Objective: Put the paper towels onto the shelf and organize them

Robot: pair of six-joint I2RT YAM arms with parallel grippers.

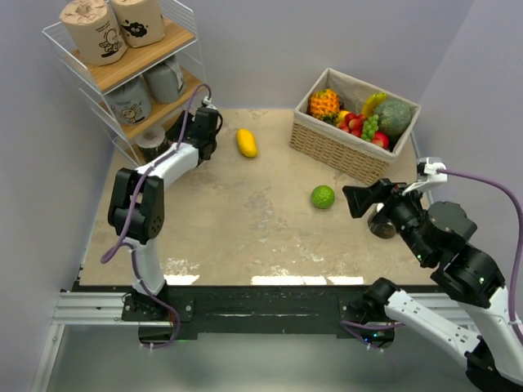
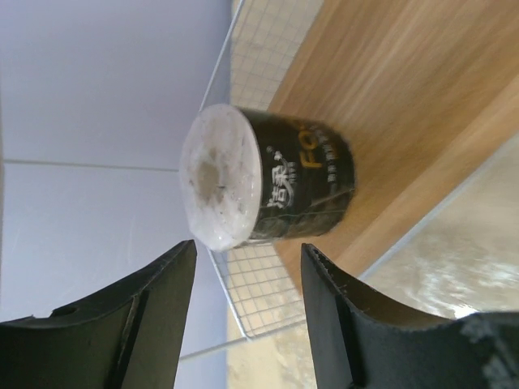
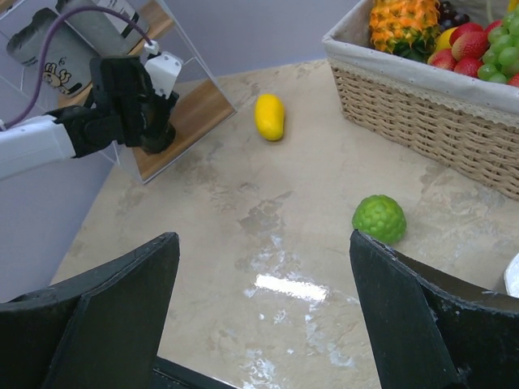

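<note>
The white wire shelf (image 1: pixel 114 75) stands at the far left corner. Two tan printed rolls (image 1: pixel 91 31) sit on its top board. A pale grey printed roll (image 1: pixel 129 100) and a grey one (image 1: pixel 165 80) sit on the middle board. A dark grey roll (image 1: pixel 152 141) stands on the bottom board (image 2: pixel 405 97). My left gripper (image 1: pixel 186 135) is open at the bottom tier. In the left wrist view the dark grey roll (image 2: pixel 300 182) lies just beyond the open left gripper (image 2: pixel 247 263), apart from it. My right gripper (image 1: pixel 359 198) is open and empty above the table (image 3: pixel 261 243).
A yellow mango (image 1: pixel 246 143) lies right of the left gripper. A green lime (image 1: pixel 323 197) lies left of the right gripper. The wicker fruit basket (image 1: pixel 327 147) stands at the back right. A dark round object (image 1: pixel 382 226) is partly hidden under the right wrist.
</note>
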